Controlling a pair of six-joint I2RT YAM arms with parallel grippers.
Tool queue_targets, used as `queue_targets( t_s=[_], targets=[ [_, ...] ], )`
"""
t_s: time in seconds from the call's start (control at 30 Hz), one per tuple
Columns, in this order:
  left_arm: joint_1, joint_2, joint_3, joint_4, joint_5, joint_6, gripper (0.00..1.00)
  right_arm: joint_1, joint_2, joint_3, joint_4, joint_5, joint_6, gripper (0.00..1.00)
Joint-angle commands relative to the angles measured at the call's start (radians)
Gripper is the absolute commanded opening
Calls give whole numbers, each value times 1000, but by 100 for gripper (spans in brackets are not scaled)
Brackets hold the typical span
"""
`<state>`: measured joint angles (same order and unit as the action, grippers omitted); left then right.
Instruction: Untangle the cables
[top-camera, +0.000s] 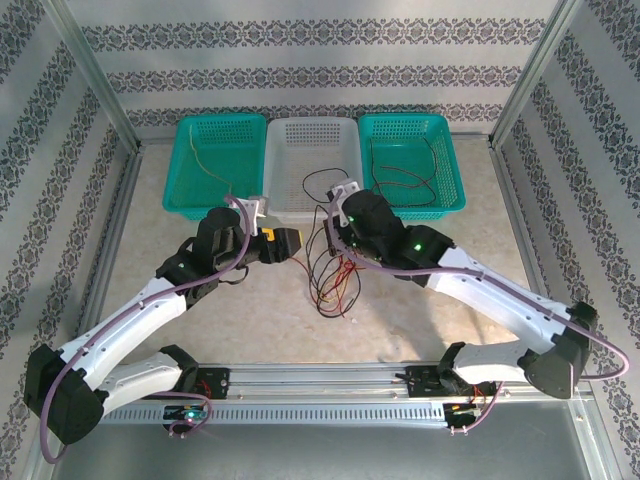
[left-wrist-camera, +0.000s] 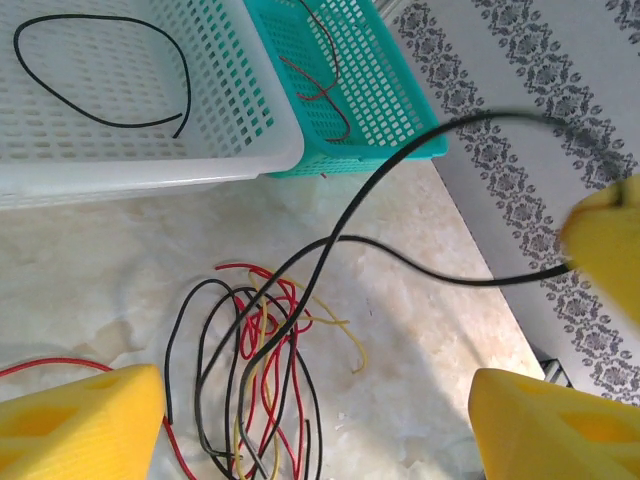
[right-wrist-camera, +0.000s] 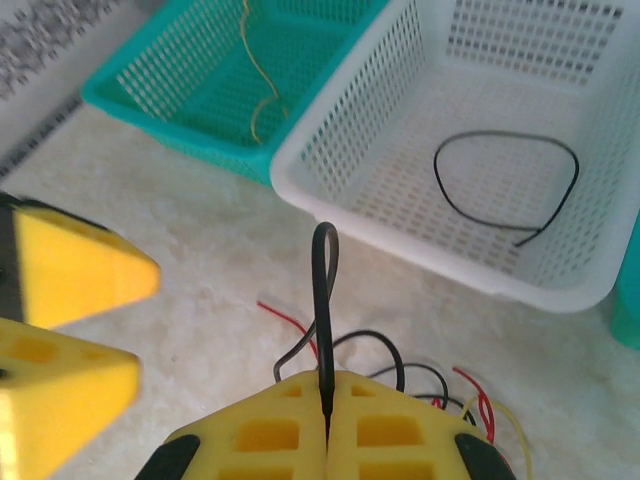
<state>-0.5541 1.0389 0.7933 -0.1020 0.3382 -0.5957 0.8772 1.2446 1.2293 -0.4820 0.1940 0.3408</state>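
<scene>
Nearest the bases, broad bare table (top-camera: 250, 320) to either side, so room to swing both arms outward. Just beyond, at mid-table, the tangle of cables (top-camera: 335, 285): red, black and yellow loops crossed over one another, not yet sorted. At its far edge, right gripper (right-wrist-camera: 327, 385) clenched fully on one black cable (right-wrist-camera: 322, 300), pinched upright between the pads, probably to draw that strand up and out while the rest lies flat. From the left wrist view, rises off the heap in a long curve, clear of the table. Just beside the heap, left gripper (left-wrist-camera: 315, 380) released and wide, grasping nothing, aimed mostly sideways, to the right, well above the loops; likely poised to pin them or take a second strand. Farther back, three baskets in a row: white basket (right-wrist-camera: 350, 140) in the middle with a black loop (right-wrist-camera: 500, 133) inside, left teal basket (right-wrist-camera: 150, 75) with a yellow cable (right-wrist-camera: 268, 90), right teal basket (left-wrist-camera: 400, 130) with red strands (left-wrist-camera: 320, 90) and a dark one. Suggests sorting by colour, so the white basket next for the held strand. Little clearance before its near rim; frame posts (top-camera: 95, 70) and patterned walls (top-camera: 300, 30) closing the sides and back.
</scene>
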Motion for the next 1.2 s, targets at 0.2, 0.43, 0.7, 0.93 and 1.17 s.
queue_targets(
  t_s=[0.2, 0.43, 0.7, 0.93, 1.17],
  targets=[
    [14, 43, 34, 127, 102, 30, 81, 6, -97, 89, -6, -65, 43, 0],
    [13, 72, 66, 139, 121, 57, 76, 6, -130, 94, 14, -100, 66, 0],
    [13, 51, 97, 142, 114, 86, 75, 5, -141, 89, 13, -137, 78, 0],
    [14, 65, 143, 176, 154, 83, 76, 6, -143, 88, 5, -176, 88, 0],
    [14, 106, 167, 201, 184, 86, 69, 6, -143, 87, 13, -212, 101, 0]
  ],
)
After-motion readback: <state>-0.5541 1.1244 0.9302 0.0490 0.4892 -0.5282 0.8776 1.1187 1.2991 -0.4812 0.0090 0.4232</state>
